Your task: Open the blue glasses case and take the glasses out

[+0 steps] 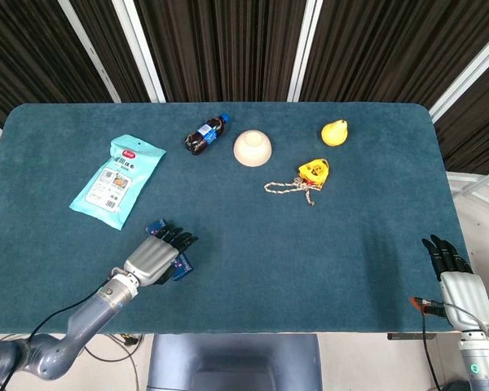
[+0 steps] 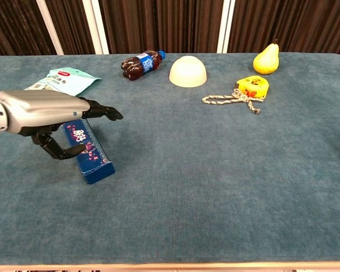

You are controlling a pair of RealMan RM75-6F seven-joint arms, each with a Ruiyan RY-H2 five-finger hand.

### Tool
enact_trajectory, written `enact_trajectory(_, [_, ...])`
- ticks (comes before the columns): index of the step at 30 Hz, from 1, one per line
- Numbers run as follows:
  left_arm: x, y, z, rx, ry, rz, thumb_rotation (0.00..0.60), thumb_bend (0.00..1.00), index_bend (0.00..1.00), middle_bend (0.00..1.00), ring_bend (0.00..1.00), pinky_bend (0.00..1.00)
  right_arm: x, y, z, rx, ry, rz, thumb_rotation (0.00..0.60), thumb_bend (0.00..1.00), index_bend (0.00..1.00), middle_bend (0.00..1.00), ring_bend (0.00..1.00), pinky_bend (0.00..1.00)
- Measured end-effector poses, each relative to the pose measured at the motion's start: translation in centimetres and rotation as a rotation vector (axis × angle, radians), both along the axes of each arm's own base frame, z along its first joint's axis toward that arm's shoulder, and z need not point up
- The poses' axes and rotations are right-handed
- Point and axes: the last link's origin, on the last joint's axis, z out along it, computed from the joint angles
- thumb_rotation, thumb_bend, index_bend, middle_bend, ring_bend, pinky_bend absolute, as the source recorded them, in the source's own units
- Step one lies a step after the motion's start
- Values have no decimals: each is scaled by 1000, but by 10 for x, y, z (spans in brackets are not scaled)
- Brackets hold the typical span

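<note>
left hand [image 2: 48, 113] over case [image 2: 90, 156], fingers spread, thumb curled by its side, grip unclear | case closed, flat on table [image 1: 310, 244] near front left, below pouch [image 1: 118, 181] | right hand [image 1: 455, 277] spread, off table's right edge

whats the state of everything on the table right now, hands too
glasses case: closed, flat on the table
left hand: over the case, fingers apart, not gripping
right hand: open, at the table edge
bottle: capped, on its side
bowl: upside down
snack bag: sealed, flat
pear: upright
</note>
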Motion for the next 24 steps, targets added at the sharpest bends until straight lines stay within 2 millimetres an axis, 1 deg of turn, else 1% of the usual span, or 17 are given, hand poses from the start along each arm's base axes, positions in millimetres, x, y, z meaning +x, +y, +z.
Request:
enact_trajectory(6, [0, 15, -8, 20, 75, 35, 600, 512, 0, 66, 0, 13, 0, 0, 0, 2, -2, 1, 600, 144, 0, 0, 0, 208])
enact_trajectory(12, [-9, 22, -9, 46, 144, 80, 600, 513, 0, 91, 0, 13, 1, 1, 0, 1, -1, 0, 600, 148, 0, 0, 0, 208])
enact_trajectory(18, [-23, 24, 2, 77, 189, 114, 600, 512, 0, 117, 0, 13, 1, 1, 0, 2, 0, 1, 600, 153, 0, 0, 0, 208])
enact_trajectory(24, [-40, 20, 16, 89, 212, 149, 600, 512, 0, 127, 0, 13, 1, 1, 0, 1, 1, 2, 600, 154, 0, 0, 0, 208])
